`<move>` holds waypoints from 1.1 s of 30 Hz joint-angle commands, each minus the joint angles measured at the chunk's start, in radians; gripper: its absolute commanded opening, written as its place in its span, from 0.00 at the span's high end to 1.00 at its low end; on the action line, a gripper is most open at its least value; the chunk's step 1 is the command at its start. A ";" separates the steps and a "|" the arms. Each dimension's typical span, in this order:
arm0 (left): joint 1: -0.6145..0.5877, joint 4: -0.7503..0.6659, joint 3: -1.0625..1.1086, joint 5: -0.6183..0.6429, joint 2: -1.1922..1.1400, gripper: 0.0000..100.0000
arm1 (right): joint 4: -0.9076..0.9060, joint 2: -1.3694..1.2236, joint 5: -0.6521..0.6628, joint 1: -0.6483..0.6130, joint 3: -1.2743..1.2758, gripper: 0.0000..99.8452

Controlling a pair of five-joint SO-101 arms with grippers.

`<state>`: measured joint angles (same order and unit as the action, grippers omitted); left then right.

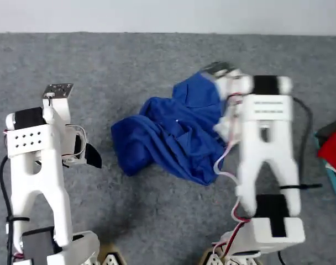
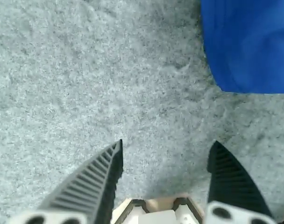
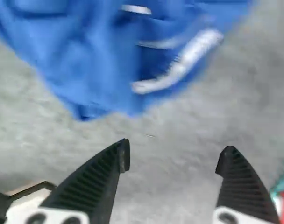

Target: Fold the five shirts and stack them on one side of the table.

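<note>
The grey felt-like counter [image 1: 157, 221] carries a crumpled blue cloth shirt [image 1: 173, 138] in its middle, not yet folded. The left end effector [image 2: 167, 143] and right end effector [image 3: 177, 144] are released, empty. Red and teal cloth [image 1: 332, 152] at the edge is probably the stack.

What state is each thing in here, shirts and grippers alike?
blue shirt, crumpled and unfolded on the table.
red and teal cloth, piled at the table's right edge; folding unclear.
left gripper, open and empty, over bare table.
right gripper, open and empty, just off the blue shirt.
</note>
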<state>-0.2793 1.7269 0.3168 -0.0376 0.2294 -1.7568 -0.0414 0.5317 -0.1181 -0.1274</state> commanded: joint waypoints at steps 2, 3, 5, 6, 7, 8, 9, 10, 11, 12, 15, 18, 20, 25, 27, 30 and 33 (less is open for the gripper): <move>0.002 0.023 -0.002 0.011 0.035 0.72 | 0.018 0.028 -0.063 -0.145 0.009 0.70; 0.002 0.023 -0.002 0.011 0.035 0.72 | 0.041 0.008 -0.061 -0.151 0.009 0.70; 0.002 0.023 -0.001 0.011 0.035 0.72 | 0.079 -0.056 -0.060 -0.142 0.009 0.70; 0.002 0.023 -0.001 0.011 0.035 0.72 | 0.087 -0.099 -0.058 -0.127 0.008 0.70; 0.002 0.023 -0.001 0.011 0.035 0.72 | 0.088 -0.140 -0.058 -0.113 0.003 0.70; 0.002 0.023 -0.001 0.011 0.035 0.72 | 0.088 -0.177 -0.057 -0.101 0.002 0.70; 0.002 0.023 -0.001 0.011 0.035 0.72 | 0.087 -0.213 -0.057 -0.091 0.000 0.70; 0.002 0.023 -0.001 0.011 0.035 0.72 | 0.081 -0.239 -0.055 -0.079 -0.003 0.72; 0.002 0.023 -0.001 0.011 0.035 0.72 | 0.077 -0.260 -0.055 -0.071 -0.003 0.75; 0.002 0.023 0.007 0.011 0.035 0.72 | 0.076 -0.275 -0.055 -0.068 -0.005 0.79; 0.002 0.018 0.036 0.011 0.035 0.72 | 0.076 -0.295 -0.055 -0.079 -0.028 0.91; 0.000 0.018 0.042 0.009 0.035 0.72 | 0.062 -0.282 0.002 -0.093 -0.057 0.98; -0.002 0.018 0.042 0.009 0.038 0.72 | 0.035 -0.269 0.080 -0.088 -0.057 0.99; 0.000 0.018 0.042 0.009 0.037 0.72 | -0.027 -0.254 0.169 -0.005 -0.061 0.99; 0.000 0.018 0.042 0.009 0.038 0.72 | -0.044 -0.254 0.210 0.059 -0.054 0.99; 0.000 0.018 0.044 0.009 0.037 0.72 | -0.044 -0.252 0.281 0.219 -0.043 0.99; 0.002 0.018 0.044 0.009 0.037 0.72 | -0.044 -0.249 0.396 0.395 -0.038 0.99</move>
<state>-0.2793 1.7269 0.3644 -0.0376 0.2294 -1.7568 -0.3406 0.8293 0.1135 -0.1396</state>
